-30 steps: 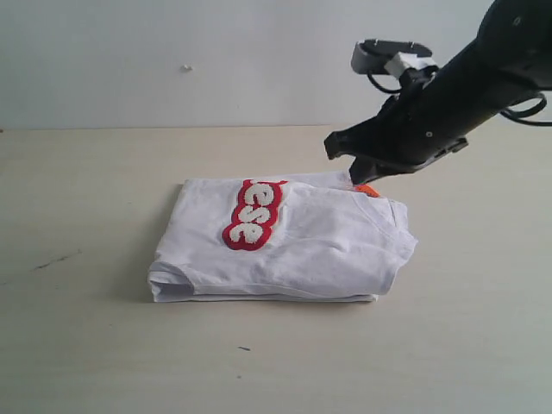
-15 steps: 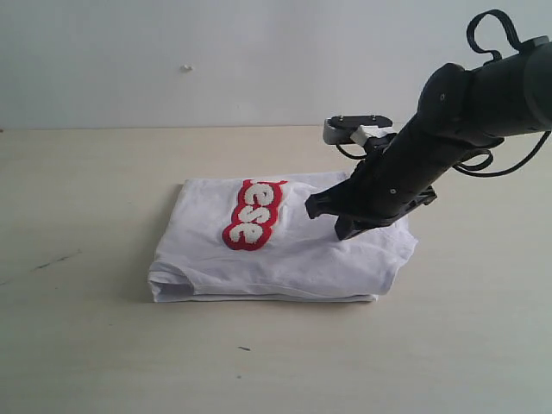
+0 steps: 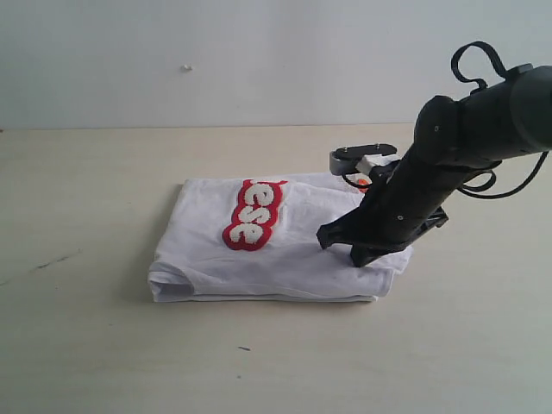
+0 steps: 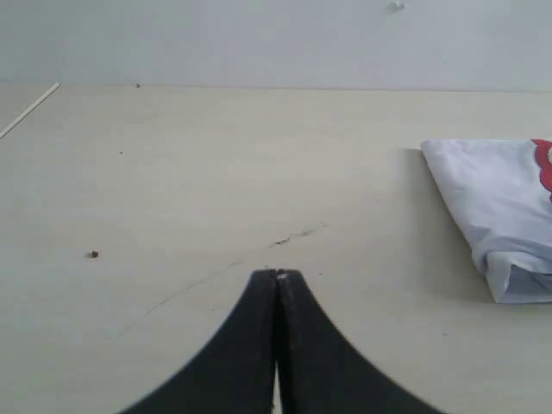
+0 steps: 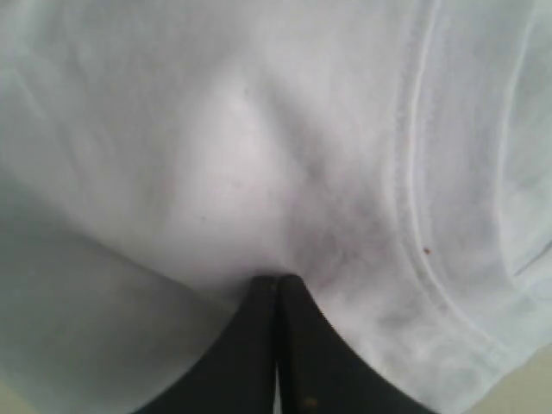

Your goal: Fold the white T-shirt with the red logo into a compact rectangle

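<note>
The white T-shirt point(image 3: 285, 246) lies folded into a thick rectangle on the table, its red logo point(image 3: 252, 214) facing up on the left half. My right gripper point(image 3: 355, 257) is shut and its tips press down on the right part of the folded cloth; in the right wrist view the right gripper point(image 5: 277, 279) touches the white T-shirt point(image 5: 259, 155) beside a stitched hem, with no cloth between the jaws. A bit of the orange neck tag point(image 3: 363, 185) shows behind the arm. My left gripper point(image 4: 277, 274) is shut and empty above bare table, well away from the white T-shirt point(image 4: 500, 207).
The light wooden table point(image 3: 86, 190) stretches around the shirt, with a dark scratch point(image 3: 52, 260) at the left and a small speck point(image 3: 244, 348) in front. A pale wall point(image 3: 216, 52) rises behind the table's far edge.
My right arm has come down from above the shirt's far right corner and moved forward, so its shut tips now press on the right part of the fold. The shirt has not shifted.
</note>
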Motion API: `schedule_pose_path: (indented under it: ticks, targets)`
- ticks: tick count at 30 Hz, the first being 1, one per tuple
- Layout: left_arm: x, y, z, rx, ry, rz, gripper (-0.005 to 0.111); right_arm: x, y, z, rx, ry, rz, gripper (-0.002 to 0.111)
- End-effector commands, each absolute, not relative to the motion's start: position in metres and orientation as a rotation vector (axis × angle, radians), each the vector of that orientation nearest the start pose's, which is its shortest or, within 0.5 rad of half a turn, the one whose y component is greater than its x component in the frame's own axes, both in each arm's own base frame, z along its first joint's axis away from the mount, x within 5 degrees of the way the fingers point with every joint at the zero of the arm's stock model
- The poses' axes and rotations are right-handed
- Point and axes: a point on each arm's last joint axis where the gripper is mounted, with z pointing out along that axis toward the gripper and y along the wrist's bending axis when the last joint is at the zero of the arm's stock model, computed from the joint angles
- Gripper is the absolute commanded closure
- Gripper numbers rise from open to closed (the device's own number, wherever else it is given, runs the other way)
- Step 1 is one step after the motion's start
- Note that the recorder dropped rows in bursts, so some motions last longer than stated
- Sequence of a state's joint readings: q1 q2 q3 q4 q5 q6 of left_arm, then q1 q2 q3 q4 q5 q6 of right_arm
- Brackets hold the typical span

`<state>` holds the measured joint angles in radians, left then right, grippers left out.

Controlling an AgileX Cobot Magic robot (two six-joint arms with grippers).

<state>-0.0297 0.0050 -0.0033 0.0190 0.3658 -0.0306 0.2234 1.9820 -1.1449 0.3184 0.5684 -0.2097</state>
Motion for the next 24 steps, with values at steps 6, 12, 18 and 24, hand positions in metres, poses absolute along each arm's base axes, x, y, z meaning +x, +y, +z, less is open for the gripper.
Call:
schedule_pose_path:
  ticks: [6, 12, 18, 24]
  targets:
    - [0.053, -0.001, 0.181, 0.011, 1.837, -0.021, 0.107, 0.355, 0.098, 0.213, -0.296, 2.622, 0.314, 0.108]
    - [0.053, -0.001, 0.181, 0.011, 1.837, -0.021, 0.107, 0.291, 0.081, 0.301, -0.272, 2.318, 0.315, 0.108]
    - [0.053, -0.001, 0.181, 0.011, 1.837, -0.021, 0.107, 0.185, 0.053, 0.350, -0.204, 1.946, 0.316, 0.108]
    - [0.053, -0.001, 0.181, 0.011, 1.837, -0.021, 0.107, 0.107, 0.033, 0.348, -0.138, 1.711, 0.354, 0.108]
